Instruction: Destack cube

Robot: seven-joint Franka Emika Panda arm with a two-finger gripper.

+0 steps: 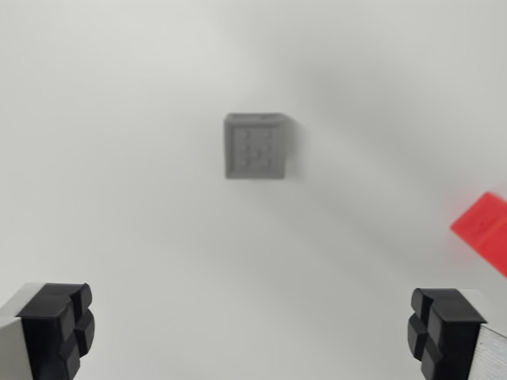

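While the whole wrist view is soft and a little out of focus, the grey cube is plain enough: it sits just above the middle of the picture, roughly at twelve o'clock from the centre, resting on a pale, nearly white surface. Its top face shows a grid of small round dimples, and a thin strip of its far side is visible along the upper edge, so the camera looks down on it at a slight angle. A faint shadow lies along its edge on the wrist view's right. Whether this is one cube or one cube sitting on another cannot be told from this angle, since only the top and that narrow strip show. Nothing touches it; bare surface surrounds it on all sides. Out at about three to four o'clock, well apart from the cube and cut off by the picture's edge, lies a red block, tilted so that one corner points inward; only part of it is in view, and its full shape cannot be told. At the bottom of the picture the gripper is released, its two black fingertips spread wide, one at seven o'clock and the other at five o'clock, each mounted on a light grey finger body. The gap between them holds nothing, and both tips are well short of the cube.
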